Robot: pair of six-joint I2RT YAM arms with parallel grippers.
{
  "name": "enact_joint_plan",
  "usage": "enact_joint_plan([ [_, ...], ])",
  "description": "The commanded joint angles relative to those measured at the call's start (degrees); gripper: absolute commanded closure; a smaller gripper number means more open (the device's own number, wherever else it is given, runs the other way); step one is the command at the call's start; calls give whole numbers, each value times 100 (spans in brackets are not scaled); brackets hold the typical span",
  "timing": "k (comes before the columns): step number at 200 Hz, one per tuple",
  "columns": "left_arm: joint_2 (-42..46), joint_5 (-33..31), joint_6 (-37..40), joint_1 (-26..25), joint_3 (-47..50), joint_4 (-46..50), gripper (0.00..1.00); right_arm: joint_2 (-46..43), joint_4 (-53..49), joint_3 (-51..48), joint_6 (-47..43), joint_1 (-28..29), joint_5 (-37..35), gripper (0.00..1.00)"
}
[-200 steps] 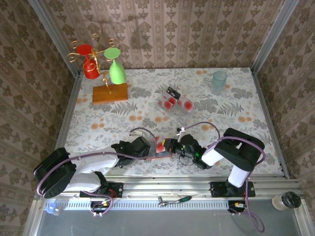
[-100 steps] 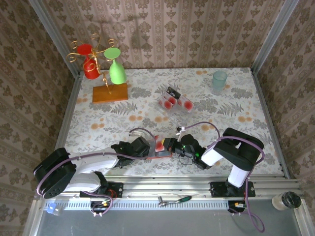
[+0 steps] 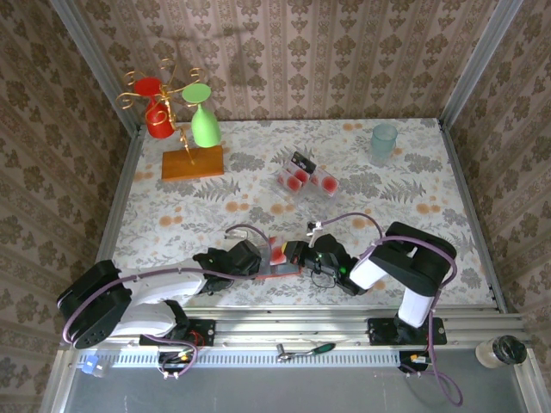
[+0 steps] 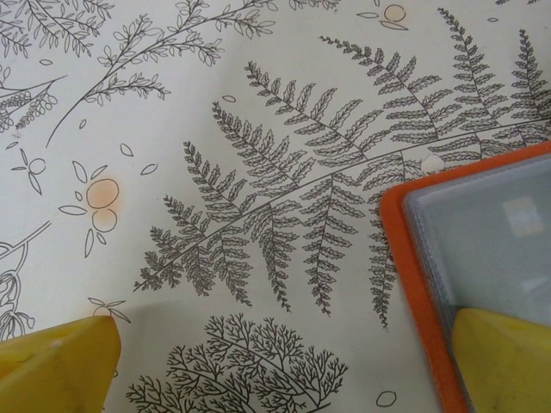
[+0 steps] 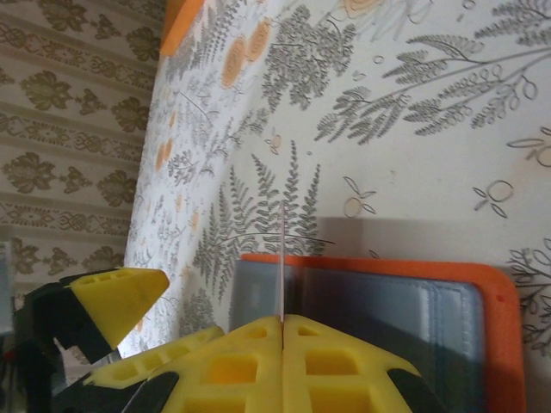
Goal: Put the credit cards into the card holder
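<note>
Credit card point(image 5: 282, 258) edge-on in pinch of right tool point(image 5: 282, 320) over card holder point(image 5: 504, 327); left tool point(image 4: 280, 366) agape.

The left arm point(image 3: 164, 288) lies low and reaches to the right. The left gripper point(image 3: 261, 258) has its yellow fingers point(image 4: 56, 361) wide apart. The right arm point(image 3: 405, 267) folds over its base and reaches to the left. The right gripper point(image 3: 297, 255) faces the left one, close to it, with its fingers pressed together on a thin card point(image 5: 282, 249).
</note>
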State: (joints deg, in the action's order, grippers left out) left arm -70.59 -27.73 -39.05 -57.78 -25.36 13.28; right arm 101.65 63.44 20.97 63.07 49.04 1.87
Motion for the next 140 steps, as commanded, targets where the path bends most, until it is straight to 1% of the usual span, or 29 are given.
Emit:
enact_joint_plan([
  [1, 80, -49, -94, -41, 133, 210, 0, 136, 265, 40, 18, 42, -200, 100],
  [59, 89, -58, -99, -44, 137, 210, 0, 132, 372, -137, 4, 42, -315, 100],
  [140, 90, -49, -100, -41, 141, 184, 0, 210, 310, -137, -65, 44, -42, 100],
])
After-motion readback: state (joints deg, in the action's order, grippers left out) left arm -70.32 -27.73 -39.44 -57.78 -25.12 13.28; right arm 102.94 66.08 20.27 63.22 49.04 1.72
